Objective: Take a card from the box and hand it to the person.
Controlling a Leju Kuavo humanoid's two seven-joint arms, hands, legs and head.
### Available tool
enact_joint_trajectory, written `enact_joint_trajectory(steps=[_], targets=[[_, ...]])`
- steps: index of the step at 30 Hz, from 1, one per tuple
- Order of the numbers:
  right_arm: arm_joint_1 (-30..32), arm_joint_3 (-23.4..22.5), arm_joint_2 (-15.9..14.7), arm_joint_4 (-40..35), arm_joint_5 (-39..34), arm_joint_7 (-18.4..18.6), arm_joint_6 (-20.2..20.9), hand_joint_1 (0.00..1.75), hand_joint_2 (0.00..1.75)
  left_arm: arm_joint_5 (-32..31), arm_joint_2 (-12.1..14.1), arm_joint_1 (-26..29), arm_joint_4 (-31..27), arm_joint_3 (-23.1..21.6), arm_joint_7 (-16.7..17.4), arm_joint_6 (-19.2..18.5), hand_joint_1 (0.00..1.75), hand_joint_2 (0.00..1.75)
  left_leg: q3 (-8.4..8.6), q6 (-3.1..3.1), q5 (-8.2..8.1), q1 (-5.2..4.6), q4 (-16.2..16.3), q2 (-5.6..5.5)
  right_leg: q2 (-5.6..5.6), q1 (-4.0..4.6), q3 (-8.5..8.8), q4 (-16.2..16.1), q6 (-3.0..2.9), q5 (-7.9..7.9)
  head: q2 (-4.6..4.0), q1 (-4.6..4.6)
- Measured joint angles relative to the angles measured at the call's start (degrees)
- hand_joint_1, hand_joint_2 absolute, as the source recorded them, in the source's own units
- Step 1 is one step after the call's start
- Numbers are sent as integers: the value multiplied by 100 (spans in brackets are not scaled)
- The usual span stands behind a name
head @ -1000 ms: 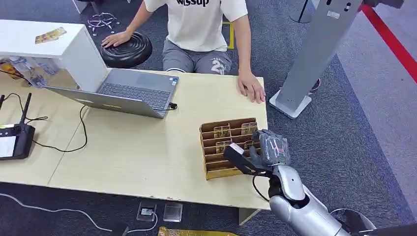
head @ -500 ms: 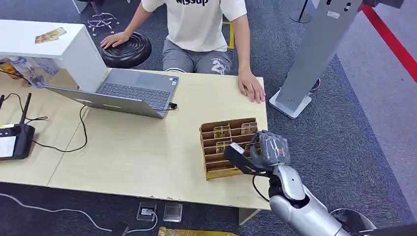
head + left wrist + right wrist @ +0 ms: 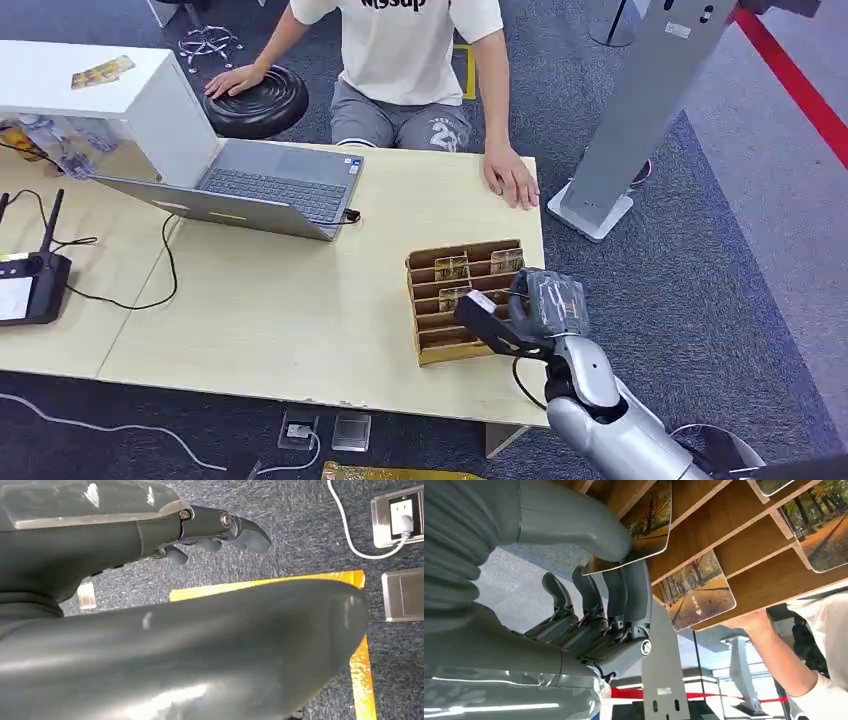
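Card (image 3: 644, 525) pinched between thumb and fingers of right hand (image 3: 594, 580) at the box (image 3: 462, 300).

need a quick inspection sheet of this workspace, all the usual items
surface: light wooden table, two joined tops.
job's things: slotted wooden card box at the table's right end, several cards in it; right hand pinches one card between thumb and fingers.
clutter: open laptop, black screen device, white box.
hands: left hand hangs over the floor, fingers open, holding nothing.
cables: black laptop cable; white floor cable.
surroundings: seated person, hand on the table; grey stand.
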Motion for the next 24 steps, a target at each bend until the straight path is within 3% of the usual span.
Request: enact_joint_trajectory(steps=[3, 4, 17, 24], targets=[[0, -4, 0, 0, -37, 0, 11, 145, 175, -2, 0, -1, 0, 0, 4, -4, 0, 0, 0, 0, 0, 0, 0, 0, 0, 0, 0, 0, 0, 0, 0, 0], [0, -7, 0, 0, -42, 0, 13, 147, 175, -4, 0, -1, 0, 0, 4, -15, 0, 175, 0, 0, 0, 0, 0, 0, 0, 0, 0, 0, 0, 0, 0, 0], [-4, -15, 0, -2, -107, -87, 46, 141, 175, -66, 2, -9, 0, 0, -37, -90, 0, 175, 1, 0, 0, 0, 0, 0, 0, 0, 1, 0, 0, 0, 0, 0], [-48, -20, -48, -265, -50, -94, 320, 141, 175, -66, 2, -10, 0, 0, -37, -66, 0, 175, 0, 0, 0, 0, 0, 0, 0, 0, 0, 0, 0, 0, 0, -4]])
